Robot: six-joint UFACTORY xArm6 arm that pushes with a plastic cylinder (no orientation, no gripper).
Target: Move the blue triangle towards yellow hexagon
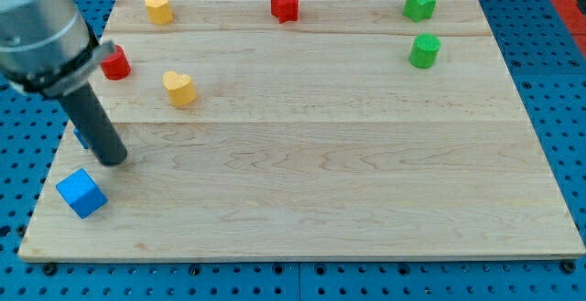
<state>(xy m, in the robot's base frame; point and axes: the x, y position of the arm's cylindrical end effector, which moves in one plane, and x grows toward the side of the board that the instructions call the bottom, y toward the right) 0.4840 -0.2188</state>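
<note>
The board (366,182) shows the job far from done: the yellow hexagon (158,7) sits at the view's top left, well apart from the blue triangle (81,136), a sliver at the left edge, mostly hidden behind my rod. My tip (113,159), a bare rod holding nothing, rests just right of that triangle, above the blue cube (81,193); I judge the push up toward the hexagon is left.
</note>
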